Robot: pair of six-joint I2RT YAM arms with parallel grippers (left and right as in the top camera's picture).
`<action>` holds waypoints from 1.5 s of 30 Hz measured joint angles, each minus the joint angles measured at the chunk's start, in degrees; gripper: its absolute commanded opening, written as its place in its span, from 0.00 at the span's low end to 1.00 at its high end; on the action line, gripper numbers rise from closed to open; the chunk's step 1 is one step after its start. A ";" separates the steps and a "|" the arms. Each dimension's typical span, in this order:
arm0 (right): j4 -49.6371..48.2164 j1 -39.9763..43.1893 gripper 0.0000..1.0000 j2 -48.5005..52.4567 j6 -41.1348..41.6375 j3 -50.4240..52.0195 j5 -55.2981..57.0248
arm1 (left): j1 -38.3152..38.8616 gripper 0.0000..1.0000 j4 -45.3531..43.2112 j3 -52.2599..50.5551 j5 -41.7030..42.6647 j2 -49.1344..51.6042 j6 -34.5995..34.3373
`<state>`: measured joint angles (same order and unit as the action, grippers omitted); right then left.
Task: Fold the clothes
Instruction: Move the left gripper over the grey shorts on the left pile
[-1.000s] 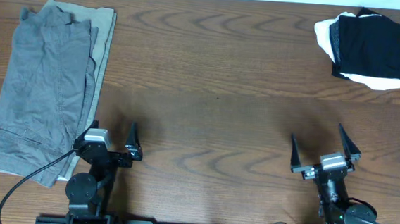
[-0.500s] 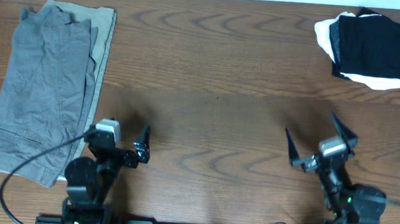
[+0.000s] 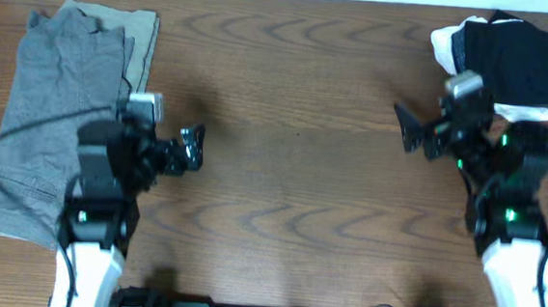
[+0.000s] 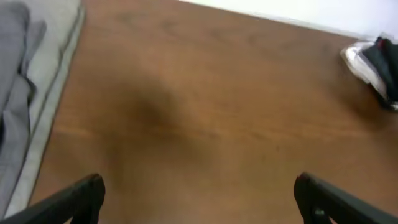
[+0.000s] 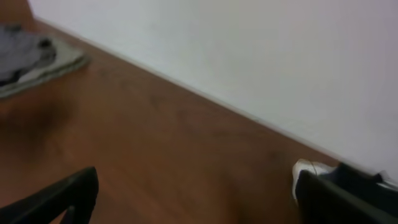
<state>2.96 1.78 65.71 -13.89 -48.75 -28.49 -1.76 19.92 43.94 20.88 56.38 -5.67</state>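
At the upper left of the overhead frame, the grey shorts [image 3: 55, 109] lie flat but wrinkled on the wooden surface [image 3: 297, 97]. They are stacked on a pale khaki garment [image 3: 147, 48], whose edge shows along their right side. The left arm [image 3: 97, 199] reaches up over the lower right part of this stack. The left end effector [image 4: 199, 196] hangs just right of the shorts, its fingers spread wide with nothing between them. Toward the upper right, the right end effector [image 5: 196, 193] is likewise spread wide and holds nothing. It sits just left of a black garment [image 3: 517, 59] lying on a white one [image 3: 446, 45], well apart from the shorts.
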 measured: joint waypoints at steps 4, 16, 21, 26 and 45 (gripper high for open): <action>8.57 0.00 0.99 7.50 -0.31 -8.35 -0.61 | 0.00 0.98 9.16 9.38 -0.04 8.46 1.07; 19.19 0.00 0.99 16.92 -1.79 -15.80 2.99 | 0.02 0.98 19.39 20.87 0.17 22.40 2.73; 21.73 0.00 0.99 17.11 0.96 -15.80 1.03 | 0.02 0.98 19.74 20.87 0.17 22.97 2.75; 21.99 0.00 0.99 17.11 5.09 -15.80 -0.31 | 0.02 0.98 20.06 20.87 0.17 22.97 2.75; 22.01 0.00 0.99 17.35 10.43 -15.80 3.85 | -21.57 0.98 28.35 24.65 -5.62 23.06 -6.08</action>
<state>24.97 1.78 83.07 -3.46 -64.55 -24.64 -23.33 48.27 68.60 15.27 79.44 -11.75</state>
